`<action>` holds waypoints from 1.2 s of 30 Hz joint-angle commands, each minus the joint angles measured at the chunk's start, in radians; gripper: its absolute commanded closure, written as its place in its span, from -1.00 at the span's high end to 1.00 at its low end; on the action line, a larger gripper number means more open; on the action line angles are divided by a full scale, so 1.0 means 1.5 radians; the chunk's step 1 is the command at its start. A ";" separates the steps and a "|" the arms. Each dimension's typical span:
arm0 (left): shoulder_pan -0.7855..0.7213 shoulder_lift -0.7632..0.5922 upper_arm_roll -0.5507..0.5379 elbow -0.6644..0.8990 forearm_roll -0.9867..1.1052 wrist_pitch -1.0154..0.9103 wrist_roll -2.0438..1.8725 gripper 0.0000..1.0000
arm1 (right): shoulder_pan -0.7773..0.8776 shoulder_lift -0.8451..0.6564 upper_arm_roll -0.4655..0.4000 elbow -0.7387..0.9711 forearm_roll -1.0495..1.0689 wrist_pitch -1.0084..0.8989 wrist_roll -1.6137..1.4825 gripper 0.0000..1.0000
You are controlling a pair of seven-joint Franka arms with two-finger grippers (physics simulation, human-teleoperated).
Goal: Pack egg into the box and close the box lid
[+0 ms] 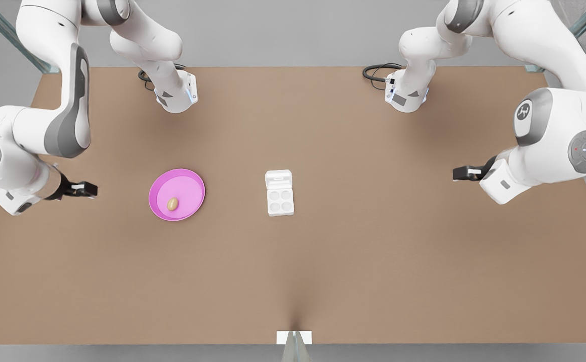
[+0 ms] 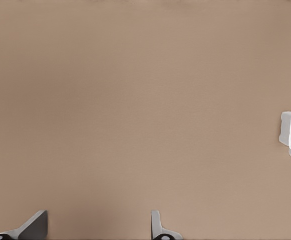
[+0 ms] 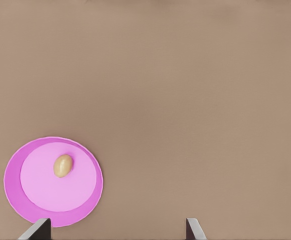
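Egg (image 1: 172,203), tiny tan-brown oval, lies loose on round pink plate (image 1: 192,181), apart from white four-cup carton box (image 1: 279,200), lid (image 1: 278,179) open. I see right gripper (image 1: 87,189) nearest the plate, left gripper (image 1: 461,173) opposite; both jaws spread, empty. Risk: egg rolls off-centre under pinch.

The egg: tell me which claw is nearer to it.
The right claw is nearer: it hovers open just off the pink plate holding the egg. The left claw, also open, waits beyond the box.
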 commanded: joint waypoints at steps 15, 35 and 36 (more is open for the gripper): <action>-0.008 0.022 0.005 0.003 0.044 0.100 -0.051 1.00 | -0.006 0.032 0.200 -0.203 0.030 0.077 0.063 1.00; 0.040 -0.004 0.034 0.004 0.032 0.082 -0.135 1.00 | -0.111 0.016 0.243 -0.493 -0.016 0.533 0.183 1.00; 0.044 -0.005 0.031 0.004 0.032 0.081 -0.134 1.00 | -0.109 0.016 0.243 -0.494 -0.015 0.533 0.187 1.00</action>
